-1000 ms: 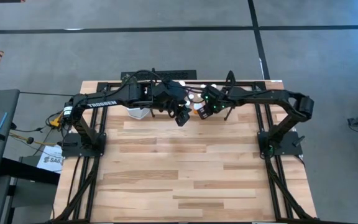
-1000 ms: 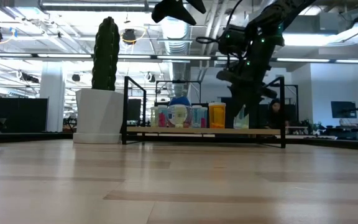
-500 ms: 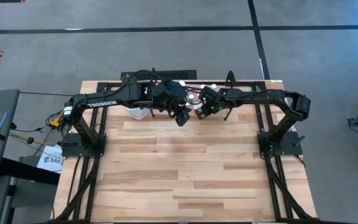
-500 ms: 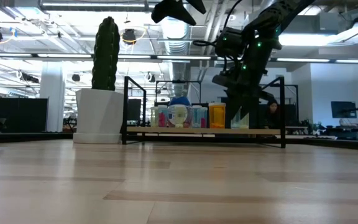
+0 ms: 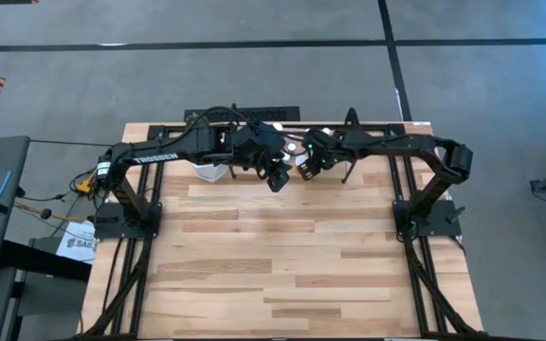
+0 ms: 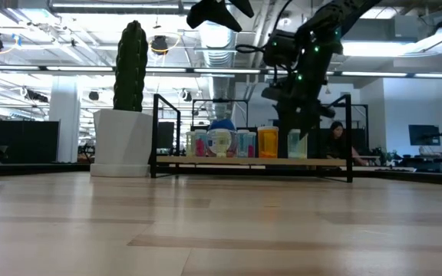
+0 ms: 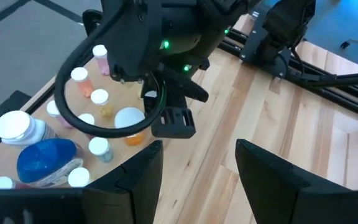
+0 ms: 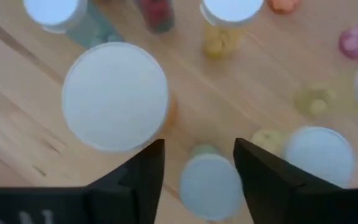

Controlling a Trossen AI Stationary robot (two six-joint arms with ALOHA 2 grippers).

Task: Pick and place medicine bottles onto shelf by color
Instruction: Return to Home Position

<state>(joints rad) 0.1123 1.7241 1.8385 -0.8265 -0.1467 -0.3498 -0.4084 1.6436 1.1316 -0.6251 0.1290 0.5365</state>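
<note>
Your right gripper slid along the black-railed wooden shelf at the far edge of the bench, jaws spread above white-capped medicine bottles, left gripper alongside, released.

The right hand hangs over bottles lined on the shelf beside a cactus.

A light wooden shelf board with thin black metal rails sits mid-frame in the low view. Small white-capped medicine bottles stand upright, clustered on it: several teal, an amber bottle, a larger rounded blue bottle.
</note>
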